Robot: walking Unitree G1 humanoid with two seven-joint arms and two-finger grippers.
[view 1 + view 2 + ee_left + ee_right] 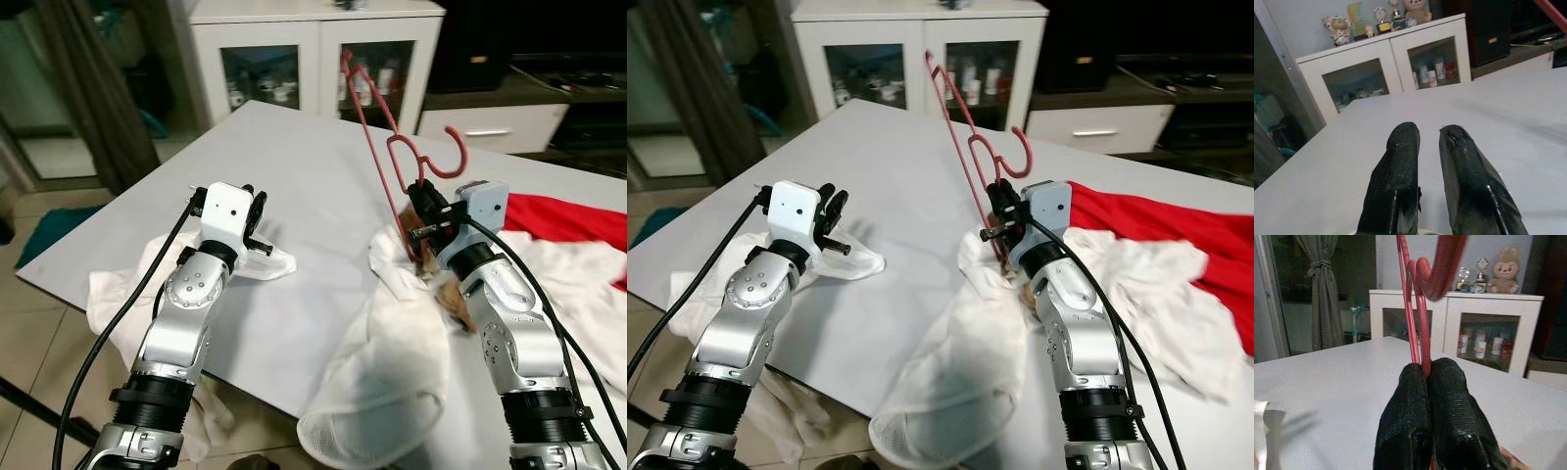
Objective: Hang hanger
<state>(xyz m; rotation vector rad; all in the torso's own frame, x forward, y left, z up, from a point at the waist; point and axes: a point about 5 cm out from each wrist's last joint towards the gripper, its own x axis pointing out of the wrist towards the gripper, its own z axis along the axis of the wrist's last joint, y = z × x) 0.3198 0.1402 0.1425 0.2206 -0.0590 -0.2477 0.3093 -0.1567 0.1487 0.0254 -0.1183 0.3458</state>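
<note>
Right pincer (1426,382) is clamped tight on the red hanger (392,157), fingers (1405,396) pressed together around its wire. Hanger stands nearly upright above the surface (313,186), hook curling toward the red cloth (568,220). The hanger's lower end sits among the white shirt (392,362), which drapes over the surface's near edge. Left pincer (1429,147) hovers high over the surface, well apart from the hanger, fingers (1396,166) slightly parted with nothing between them. A white cloth (127,284) lies just beside and under the left arm. Beyond the surface's far edge stands a white cabinet (313,49) with glass doors; plush toys (1337,27) sit on top of it.
</note>
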